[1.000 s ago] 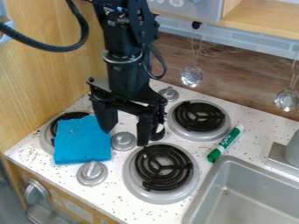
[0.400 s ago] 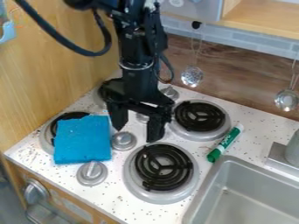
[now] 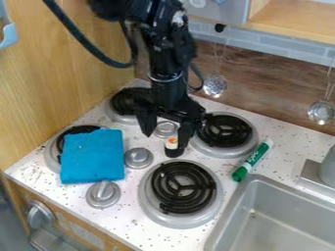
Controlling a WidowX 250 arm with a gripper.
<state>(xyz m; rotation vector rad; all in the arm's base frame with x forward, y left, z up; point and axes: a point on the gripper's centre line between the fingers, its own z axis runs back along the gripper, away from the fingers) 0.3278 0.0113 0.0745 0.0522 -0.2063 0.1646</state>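
My pincer (image 3: pixel 165 140) is spread wide, holding nothing, near the small bottle (image 3: pixel 172 143), which stands between burners, likely steady on its dark base. Blue cloth (image 3: pixel 93 157) lies flat, partly over a burner (image 3: pixel 80 130).

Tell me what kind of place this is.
It looks like a small kitchen, perhaps a toy one: there are coil burners, a metal sink and slotted spoons hanging on the wall.

Bright, even light — soft focus, faint shadows

Counter (image 3: pixel 140 223): cloth (image 3: pixel 92 157), marker (image 3: pixel 252 161), bottle (image 3: pixel 173 146), 4 burners (image 3: pixel 183 187)
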